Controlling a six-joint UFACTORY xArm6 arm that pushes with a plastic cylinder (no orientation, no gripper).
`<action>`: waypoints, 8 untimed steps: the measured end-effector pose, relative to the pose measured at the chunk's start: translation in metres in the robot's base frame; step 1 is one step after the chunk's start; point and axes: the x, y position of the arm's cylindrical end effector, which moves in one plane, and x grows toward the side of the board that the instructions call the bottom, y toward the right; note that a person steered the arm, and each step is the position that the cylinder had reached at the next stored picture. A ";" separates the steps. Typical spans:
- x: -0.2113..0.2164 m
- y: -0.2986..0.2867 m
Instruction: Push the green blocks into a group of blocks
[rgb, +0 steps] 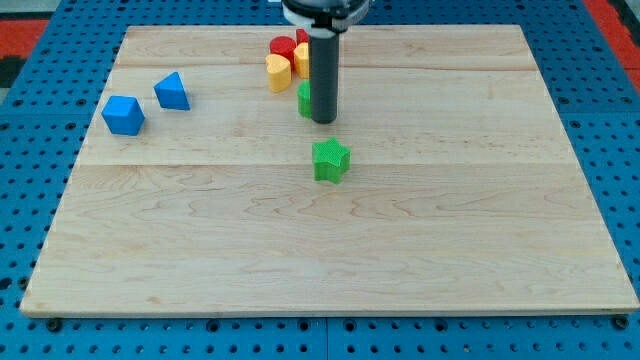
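Camera view: a wooden worktop (450, 250) on a blue pegboard. My tip (324, 121) rests just right of a partly hidden green block (304, 99), near the view's top. A green star block (330, 161) sits apart, just below. Red blocks (284, 46) and yellow blocks (279, 72) cluster above. A blue cube (123, 115) and a blue triangular block (172, 92) lie left. There is no claw to report.

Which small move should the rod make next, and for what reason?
Probably my tip should go around below the green star, then push it toward the view's top. The star lies alone, while the other green block already sits beside the red and yellow blocks.
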 end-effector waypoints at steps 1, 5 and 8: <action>-0.017 -0.002; 0.095 -0.024; 0.104 -0.022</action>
